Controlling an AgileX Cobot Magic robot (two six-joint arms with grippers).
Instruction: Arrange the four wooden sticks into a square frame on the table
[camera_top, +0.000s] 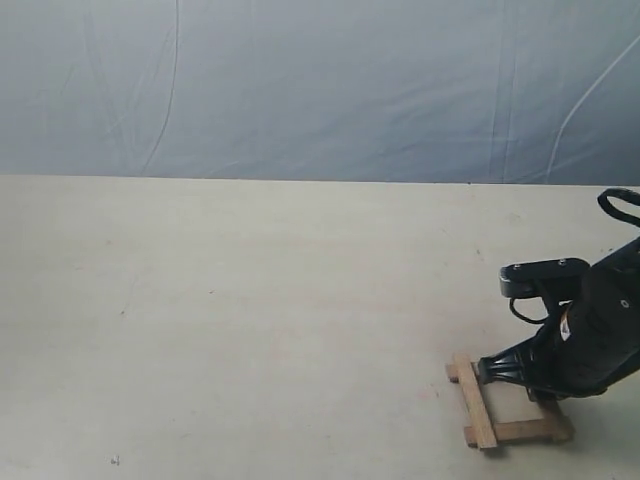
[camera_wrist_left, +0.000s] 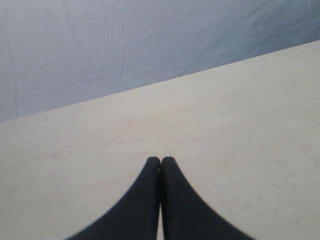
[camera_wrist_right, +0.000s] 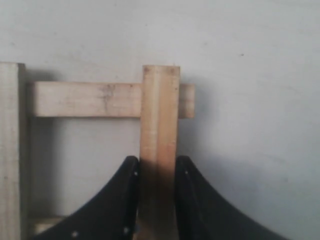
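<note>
Right jaws clamp one stick (camera_wrist_right: 160, 125) of the square frame (camera_top: 478, 405) between them; left jaws closed, empty.

A blue-grey fabric backdrop (camera_top: 300, 90) — creased in long faint folds — stands behind the far edge of the table (camera_top: 250, 300), well beyond the right gripper (camera_top: 487, 372). The pale beige surface around that gripper carries faint specks; the light seems soft and even.
</note>
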